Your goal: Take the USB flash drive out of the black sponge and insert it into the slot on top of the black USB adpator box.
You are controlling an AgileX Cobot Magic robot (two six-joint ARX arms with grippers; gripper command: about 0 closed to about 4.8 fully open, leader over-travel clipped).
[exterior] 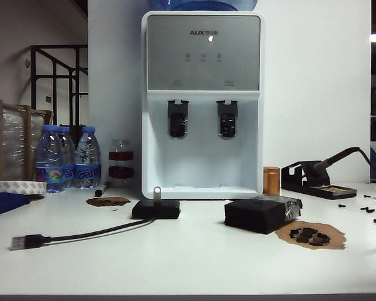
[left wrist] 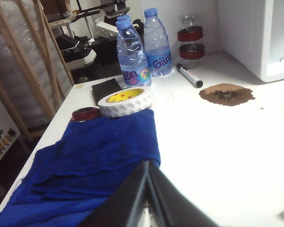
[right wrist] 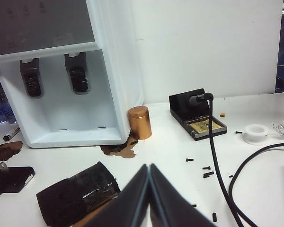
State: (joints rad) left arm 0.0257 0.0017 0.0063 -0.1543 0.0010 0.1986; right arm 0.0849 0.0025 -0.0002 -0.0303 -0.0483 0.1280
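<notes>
The silver USB flash drive (exterior: 156,192) stands upright out of the top of the black USB adaptor box (exterior: 156,209), in front of the dispenser; the slot is hidden under it. The box's cable runs left to a USB plug (exterior: 22,242). To the right lies the black sponge (exterior: 257,214), one end wrapped in glossy tape. The right wrist view shows the sponge (right wrist: 75,194), the box (right wrist: 12,178) and the drive (right wrist: 2,166). My right gripper (right wrist: 149,166) is shut and empty, back from the sponge. My left gripper (left wrist: 147,163) is shut over a blue cloth (left wrist: 94,165). Neither arm shows in the exterior view.
A white water dispenser (exterior: 202,103) stands at the back. Water bottles (exterior: 66,157), a tape roll (left wrist: 125,100) and a marker (left wrist: 189,75) sit left. A copper can (exterior: 271,180), a soldering stand (exterior: 316,179), foam scraps (exterior: 310,235) and loose screws (exterior: 366,210) lie right.
</notes>
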